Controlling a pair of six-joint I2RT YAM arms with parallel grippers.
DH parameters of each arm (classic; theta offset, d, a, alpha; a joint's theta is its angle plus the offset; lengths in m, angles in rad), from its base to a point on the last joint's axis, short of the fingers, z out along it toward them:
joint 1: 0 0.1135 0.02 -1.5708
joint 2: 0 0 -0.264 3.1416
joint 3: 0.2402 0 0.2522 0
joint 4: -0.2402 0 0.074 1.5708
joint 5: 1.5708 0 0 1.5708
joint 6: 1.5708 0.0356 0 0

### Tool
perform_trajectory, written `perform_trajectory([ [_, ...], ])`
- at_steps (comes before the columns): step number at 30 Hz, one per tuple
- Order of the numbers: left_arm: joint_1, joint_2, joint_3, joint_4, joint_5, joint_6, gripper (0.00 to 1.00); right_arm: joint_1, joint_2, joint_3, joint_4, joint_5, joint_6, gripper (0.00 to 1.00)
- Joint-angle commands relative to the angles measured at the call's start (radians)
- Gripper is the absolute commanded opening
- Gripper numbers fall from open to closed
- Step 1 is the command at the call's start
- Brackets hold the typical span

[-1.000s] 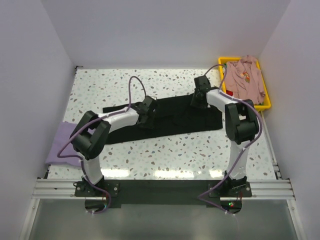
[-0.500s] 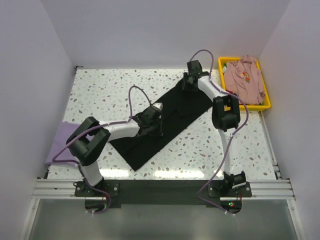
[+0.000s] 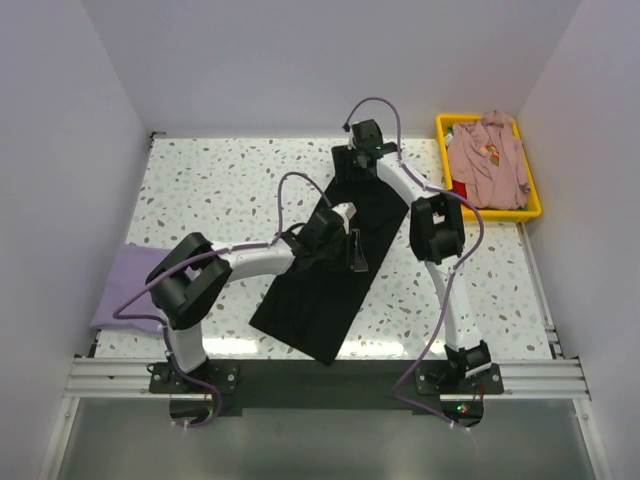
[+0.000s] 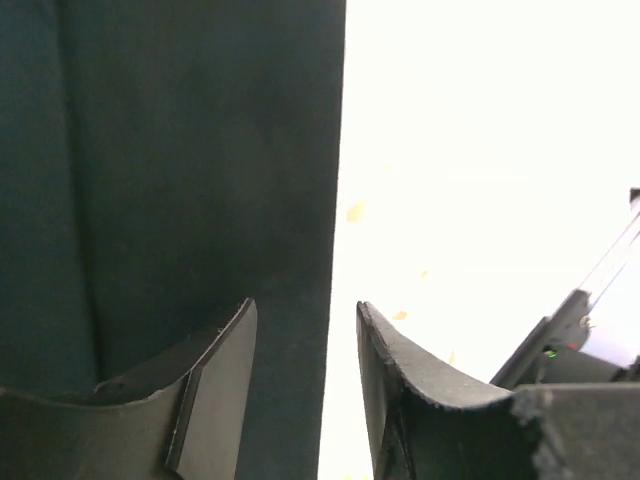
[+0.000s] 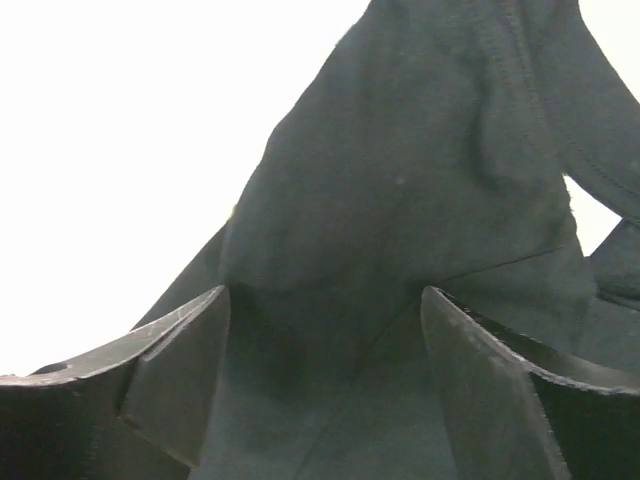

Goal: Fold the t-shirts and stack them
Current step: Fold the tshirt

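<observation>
The black t-shirt [image 3: 325, 275] lies as a long folded strip, running diagonally from the far middle of the table toward the near edge. My left gripper [image 3: 356, 250] is low over its right edge, open, with the cloth edge [image 4: 300, 200] lying under the gap between the fingers [image 4: 305, 305]. At the strip's far end my right gripper [image 3: 354, 163] is wide open just above the black cloth [image 5: 400, 200], holding nothing [image 5: 325, 290]. A lavender t-shirt [image 3: 125, 285] lies at the table's left edge. A dusty-pink t-shirt [image 3: 487, 160] is piled in the bin.
The yellow plastic bin [image 3: 535, 205] stands at the far right corner of the speckled table [image 3: 220, 180]. Purple cables loop above both arms. White walls close in the table on the left, far and right sides.
The black t-shirt has swung from lying crosswise to lying diagonally lengthwise. Both grippers have opened and let go of it. The right gripper moved left along the far side.
</observation>
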Motion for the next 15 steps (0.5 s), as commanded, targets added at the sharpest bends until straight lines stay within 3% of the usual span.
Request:
perform_trajectory([
  [1, 0.052, -0.147, 0.015, -0.027, -0.039, 0.054, 0.50, -0.011, -0.110, 0.017, -0.004, 0.014, -0.001, 0.83],
  [6, 0.129, -0.296, -0.089, -0.163, -0.133, 0.094, 0.44, -0.014, -0.250, -0.074, -0.015, 0.089, 0.095, 0.84],
  [10, 0.131, -0.330, -0.166, -0.208, -0.168, 0.114, 0.34, -0.014, -0.365, -0.210, -0.016, 0.100, 0.189, 0.82],
  [11, 0.131, -0.333, -0.177, -0.215, -0.171, 0.115, 0.27, -0.011, -0.382, -0.282, -0.001, 0.100, 0.204, 0.82],
  [15, 0.129, -0.365, -0.247, -0.239, -0.217, 0.109, 0.20, -0.002, -0.437, -0.442, 0.047, 0.088, 0.269, 0.70],
])
